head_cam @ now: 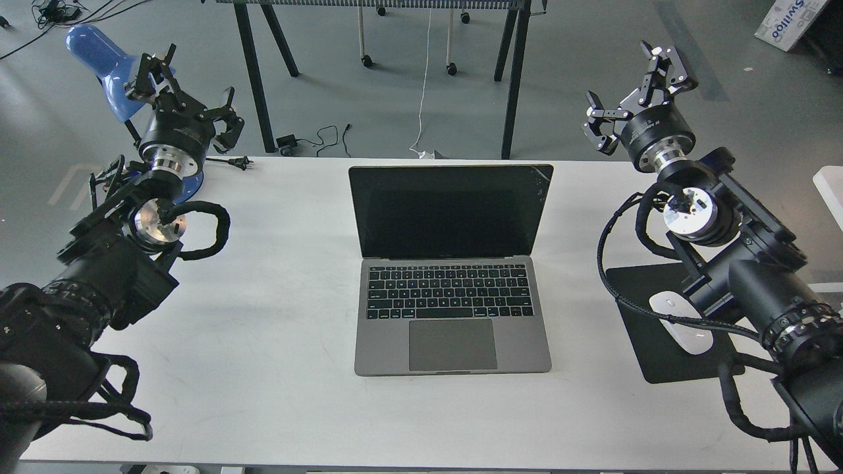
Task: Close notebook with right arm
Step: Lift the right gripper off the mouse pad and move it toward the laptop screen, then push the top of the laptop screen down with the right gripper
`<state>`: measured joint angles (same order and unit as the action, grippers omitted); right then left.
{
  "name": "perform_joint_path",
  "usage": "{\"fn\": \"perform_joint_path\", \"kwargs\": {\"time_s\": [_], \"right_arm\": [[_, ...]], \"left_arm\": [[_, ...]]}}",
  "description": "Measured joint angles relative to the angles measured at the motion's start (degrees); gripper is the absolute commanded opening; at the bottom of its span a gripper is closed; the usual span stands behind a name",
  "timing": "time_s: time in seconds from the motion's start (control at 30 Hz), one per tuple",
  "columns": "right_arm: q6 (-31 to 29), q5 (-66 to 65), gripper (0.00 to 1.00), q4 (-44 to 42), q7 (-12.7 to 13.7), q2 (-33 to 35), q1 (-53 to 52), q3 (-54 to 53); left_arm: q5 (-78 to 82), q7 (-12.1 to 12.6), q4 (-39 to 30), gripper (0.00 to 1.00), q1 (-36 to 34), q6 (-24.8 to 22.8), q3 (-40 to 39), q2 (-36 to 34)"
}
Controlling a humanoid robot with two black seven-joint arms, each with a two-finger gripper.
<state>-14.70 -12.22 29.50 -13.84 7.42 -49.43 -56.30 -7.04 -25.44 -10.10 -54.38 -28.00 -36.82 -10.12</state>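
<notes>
The notebook (452, 309) is a space-grey laptop lying open at the middle of the white table (276, 342). Its dark screen (450, 210) stands upright and faces me. My right arm (724, 257) comes in from the right. Its gripper (632, 92) is open and empty, held above the table's far edge, to the right of the screen's top right corner and apart from it. My left gripper (184, 89) is open and empty at the far left, above the table's back corner.
A black mouse pad (649, 345) with a white mouse (685, 329) lies right of the notebook, partly under my right arm. A blue desk lamp (102, 59) stands at the far left behind my left gripper. Black table legs (510, 79) stand beyond the far edge.
</notes>
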Motion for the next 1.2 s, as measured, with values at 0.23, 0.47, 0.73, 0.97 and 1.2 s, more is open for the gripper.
{"fn": "perform_joint_path", "kwargs": {"time_s": [0.23,0.47,0.73,0.97,1.2], "right_arm": [[-0.1,0.0,1.00,-5.0,-0.9,-3.9,-2.8,1.3],[-0.4,0.1,1.00,-6.3,-0.9,-5.4,-3.3,2.7],[-0.3,0.2,1.00,-6.3,-0.8,-7.1,-3.2,7.4],[-0.2,0.3,1.00,-3.5,-0.4,-7.3,-1.8,10.3],[0.3,0.3,1.00,8.6,0.2,-2.4,3.4,12.3]], "left_arm": [[0.1,0.0,0.0,1.00,0.1,0.0,0.0,0.0],[0.1,0.1,0.0,1.00,0.1,0.0,0.0,0.0],[0.1,0.1,0.0,1.00,0.1,0.0,0.0,0.1],[0.1,0.1,0.0,1.00,0.1,0.0,0.0,0.1],[0.1,0.1,0.0,1.00,0.1,0.0,0.0,0.0]]}}
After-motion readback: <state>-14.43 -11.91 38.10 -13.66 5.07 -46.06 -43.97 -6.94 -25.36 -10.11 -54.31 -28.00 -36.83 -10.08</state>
